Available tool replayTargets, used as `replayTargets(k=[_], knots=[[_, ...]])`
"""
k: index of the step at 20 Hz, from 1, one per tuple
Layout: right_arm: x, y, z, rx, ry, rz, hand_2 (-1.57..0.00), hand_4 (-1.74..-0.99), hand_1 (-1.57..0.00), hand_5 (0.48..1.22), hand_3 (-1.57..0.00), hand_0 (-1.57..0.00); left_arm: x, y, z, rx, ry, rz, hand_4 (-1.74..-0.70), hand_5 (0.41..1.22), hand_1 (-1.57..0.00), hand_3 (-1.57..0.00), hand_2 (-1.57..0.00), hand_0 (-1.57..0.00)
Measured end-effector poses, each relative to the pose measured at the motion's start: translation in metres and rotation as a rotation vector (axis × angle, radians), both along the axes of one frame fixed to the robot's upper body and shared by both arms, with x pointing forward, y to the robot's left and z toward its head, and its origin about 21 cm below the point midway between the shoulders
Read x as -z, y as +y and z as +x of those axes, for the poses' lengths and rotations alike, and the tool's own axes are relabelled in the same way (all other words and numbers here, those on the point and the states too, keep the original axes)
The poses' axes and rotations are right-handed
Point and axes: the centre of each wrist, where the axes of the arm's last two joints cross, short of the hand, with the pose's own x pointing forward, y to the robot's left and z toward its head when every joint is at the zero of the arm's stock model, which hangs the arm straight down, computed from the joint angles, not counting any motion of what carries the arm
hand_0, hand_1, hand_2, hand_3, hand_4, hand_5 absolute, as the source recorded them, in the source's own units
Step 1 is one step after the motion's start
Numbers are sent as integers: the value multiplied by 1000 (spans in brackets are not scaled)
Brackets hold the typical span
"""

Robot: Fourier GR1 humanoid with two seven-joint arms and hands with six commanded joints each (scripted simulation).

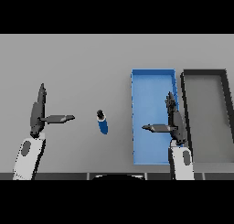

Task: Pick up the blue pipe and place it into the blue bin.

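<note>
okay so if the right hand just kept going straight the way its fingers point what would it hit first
The right hand points its fingers up the picture, away from the robot, over the blue bin. Going on, it would probably meet the bin's far wall first, though its height above the bin is unclear.

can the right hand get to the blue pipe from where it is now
Probably yes. The right hand is open above the blue bin, thumb pointing toward the blue pipe, which lies on the bare table just left of the bin with nothing between them.
</note>
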Motion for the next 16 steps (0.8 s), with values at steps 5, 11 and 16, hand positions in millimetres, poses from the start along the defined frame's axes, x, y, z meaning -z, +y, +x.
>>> replayTargets(k=[5,11,16], knots=[[0,7,1,-3,1,2,1,-1225,1,617,1,1,-1,6,1,-2,-5,2,-1074,591,1,1,1,1],[-10,5,-20,-138,-91,-218,1,-1215,1,618,1,1,-14,41,-3,389,46,152,-1078,591,1,1,1,1],[-15,5,-21,-122,-62,-272,1,-1186,1,598,1,1,-21,43,-3,460,36,137,-1090,596,1,1,1,1]])
